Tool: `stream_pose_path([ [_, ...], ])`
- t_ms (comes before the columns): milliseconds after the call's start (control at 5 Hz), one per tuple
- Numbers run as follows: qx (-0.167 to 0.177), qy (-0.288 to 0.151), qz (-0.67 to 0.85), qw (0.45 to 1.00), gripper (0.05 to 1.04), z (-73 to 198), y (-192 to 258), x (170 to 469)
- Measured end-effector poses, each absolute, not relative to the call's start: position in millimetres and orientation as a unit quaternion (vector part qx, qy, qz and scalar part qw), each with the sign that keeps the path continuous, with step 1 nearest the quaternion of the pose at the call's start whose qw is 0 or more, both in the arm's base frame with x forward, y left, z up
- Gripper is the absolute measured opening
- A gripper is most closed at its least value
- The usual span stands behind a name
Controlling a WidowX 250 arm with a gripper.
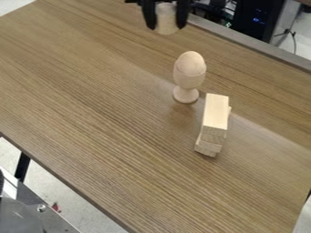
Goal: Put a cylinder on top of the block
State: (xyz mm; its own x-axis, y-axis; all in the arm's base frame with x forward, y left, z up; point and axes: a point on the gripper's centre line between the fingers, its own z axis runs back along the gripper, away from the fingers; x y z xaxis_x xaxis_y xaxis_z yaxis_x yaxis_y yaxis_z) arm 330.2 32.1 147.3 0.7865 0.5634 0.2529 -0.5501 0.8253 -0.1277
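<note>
At the top edge of the camera view, my black gripper holds a pale wooden cylinder between its two fingers, above the far part of the table. The stacked wooden blocks stand right of the table's middle, nearer the camera and to the right of the gripper. The top block lies lengthwise over slightly offset lower ones, and its upper face is bare. Cylinder and blocks are well apart.
A wooden egg in an egg cup stands just behind and left of the blocks, between them and the gripper. The brown table ends at a raised grey edge at the back, with computer equipment beyond.
</note>
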Motion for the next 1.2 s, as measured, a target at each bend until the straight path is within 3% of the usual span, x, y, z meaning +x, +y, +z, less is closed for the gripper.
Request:
stream_pose_path([
  [800,-0.061,-0.06,0.199,0.976,0.566,121,-57,286],
  [1200,-0.053,-0.033,0.186,0.981,0.566,105,-64,286],
])
